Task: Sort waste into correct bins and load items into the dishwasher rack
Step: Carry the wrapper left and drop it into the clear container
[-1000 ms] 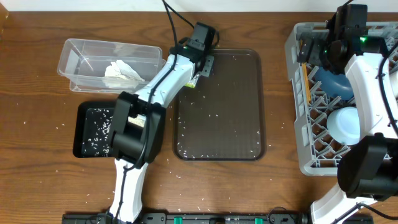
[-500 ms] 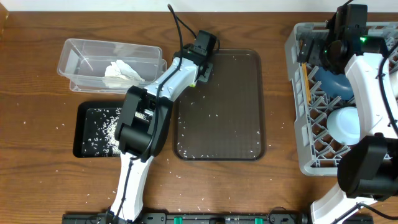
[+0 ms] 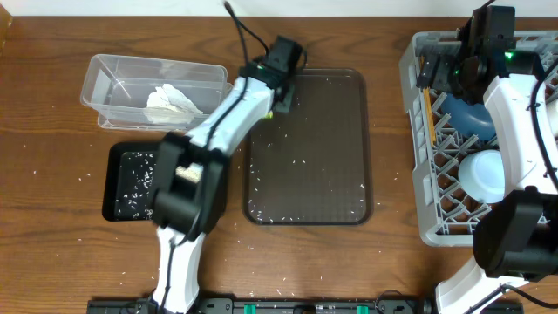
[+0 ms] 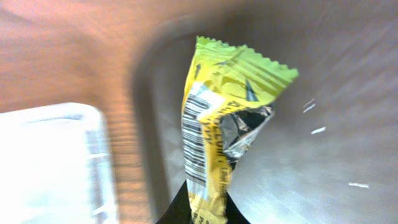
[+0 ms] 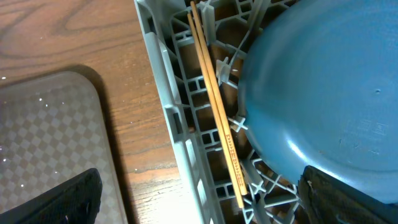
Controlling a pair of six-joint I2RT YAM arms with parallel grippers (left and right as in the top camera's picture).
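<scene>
My left gripper (image 4: 200,210) is shut on the lower end of the yellow-green wrapper (image 4: 224,118), which stands up from the jaws over the brown tray's far left corner. From overhead that gripper (image 3: 277,87) sits beside the clear tub (image 3: 113,74), which holds the crumpled napkin (image 3: 170,103). The black tray (image 3: 118,183) holds rice grains. My right gripper (image 5: 199,200) hangs open over the left wall of the grey rack (image 5: 165,93), with nothing between its fingers. Chopsticks (image 5: 214,106) and the dark blue plate (image 5: 323,93) lie in the rack, as does a white cup (image 3: 484,174).
The brown serving tray (image 3: 305,148) lies in the middle of the table, sprinkled with rice grains. More grains are scattered on the wood around the black tray. The clear tub's edge (image 4: 50,162) shows blurred left of the wrapper.
My left gripper has closed on the wrapper at the tray's corner, and the left arm has shifted slightly. The right arm has not moved.
</scene>
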